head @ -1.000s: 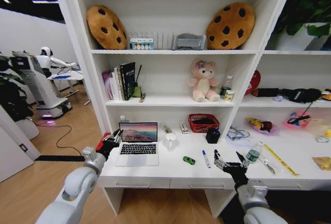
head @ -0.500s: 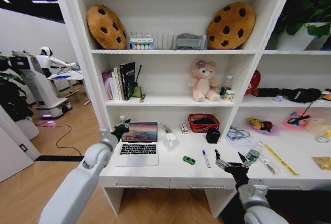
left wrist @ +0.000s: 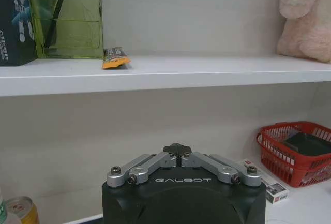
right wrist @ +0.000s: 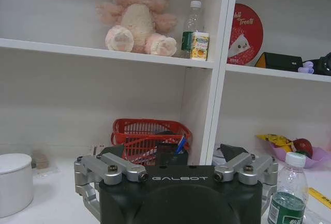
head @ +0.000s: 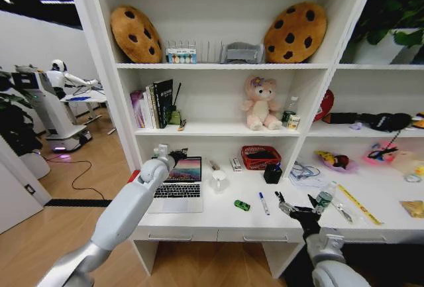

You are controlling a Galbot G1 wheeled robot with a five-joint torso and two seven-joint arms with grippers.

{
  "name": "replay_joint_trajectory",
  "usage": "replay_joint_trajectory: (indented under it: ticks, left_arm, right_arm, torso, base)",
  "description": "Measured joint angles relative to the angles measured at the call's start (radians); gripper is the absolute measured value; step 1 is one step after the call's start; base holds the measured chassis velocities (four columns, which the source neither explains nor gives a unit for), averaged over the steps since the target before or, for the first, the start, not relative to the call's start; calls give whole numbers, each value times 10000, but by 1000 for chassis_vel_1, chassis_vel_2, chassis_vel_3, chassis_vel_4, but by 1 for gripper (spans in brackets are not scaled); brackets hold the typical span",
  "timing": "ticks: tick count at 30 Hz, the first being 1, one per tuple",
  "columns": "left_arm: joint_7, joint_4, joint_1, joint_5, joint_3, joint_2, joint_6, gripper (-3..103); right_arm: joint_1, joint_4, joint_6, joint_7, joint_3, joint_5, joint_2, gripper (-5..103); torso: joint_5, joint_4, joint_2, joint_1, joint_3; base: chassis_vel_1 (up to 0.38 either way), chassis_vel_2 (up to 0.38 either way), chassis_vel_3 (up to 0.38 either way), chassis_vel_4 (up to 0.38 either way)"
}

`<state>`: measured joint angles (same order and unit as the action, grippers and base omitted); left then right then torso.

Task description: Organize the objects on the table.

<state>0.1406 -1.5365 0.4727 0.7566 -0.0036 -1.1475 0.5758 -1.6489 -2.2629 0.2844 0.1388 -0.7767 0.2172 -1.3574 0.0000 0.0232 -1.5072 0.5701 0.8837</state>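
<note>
Left gripper [head: 177, 155] is closed, empty, at the laptop [head: 176, 184] lid's top edge, 12 o'clock of it. Right gripper [head: 297, 209] hangs spread at the table [head: 218, 221] front, car [head: 242, 205] at its 9 o'clock.

The long white desk [head: 199, 224] carries a silver laptop [head: 176, 193] with a pink-and-blue screen picture, a tiny green toy car [head: 242, 205] and a white pen with a blue cap [head: 264, 203]. A yellow ruler [head: 360, 205] lies beyond the black right gripper [head: 296, 205]. Behind it stands a red mesh basket [right wrist: 150, 134]. The black left gripper [left wrist: 177, 148] has silver links. A pink plush bear [head: 261, 103] and brown, dark-spotted cookie cushions [head: 295, 32] sit on white shelves.
</note>
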Motion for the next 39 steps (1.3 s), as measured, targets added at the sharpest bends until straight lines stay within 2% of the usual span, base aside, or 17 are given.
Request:
replay_joint_trajectory:
  ticks: [6, 9, 15, 22, 27, 30, 39]
  left_arm:
    - [-474, 683, -429, -717, 25, -187, -20, 0]
    - [-807, 1220, -607, -1043, -34, -294, 181, 0]
    - [-939, 1400, -585, -1257, -165, -270, 581, 0]
    - [-1044, 1804, -621, -1503, -321, -283, 769, 0]
    - [-1185, 2121, -706, -1620, -359, -292, 783, 0]
    - [-1473, 2371, -743, -1861, -421, -339, 574, 0]
    - [-1609, 2451, -722, -1984, -452, -351, 514, 0]
  right_arm:
    - [51, 80, -14, 23, 25, -12, -4, 100]
    - [27, 113, -113, 26, 69, -83, -22, 100]
    - [79, 132, -121, 59, 56, -77, 5, 100]
    - [89, 173, -147, 73, 148, -118, -10, 100]
    - [79, 171, -148, 73, 157, -132, -9, 100]
    - [52, 168, -159, 73, 153, -139, 0, 100]
    - [31, 128, -163, 71, 179, -145, 14, 100]
  torso:
    - [1, 0, 0, 0, 0]
    - [0, 1, 0, 0, 0]
    - [-1, 0, 0, -2, 0]
    - [-1, 0, -1, -2, -1]
    - [-1, 0, -1, -2, -1]
    - [0, 1, -1, -1, 0]
    - [0, 1, -1, -2, -1]
  base:
    - [0, 0, 0, 0]
    - [0, 0, 0, 0]
    - [0, 0, 0, 0]
    - [0, 0, 0, 0]
    - [0, 0, 0, 0]
    - [0, 0, 0, 0]
    - [0, 0, 0, 0]
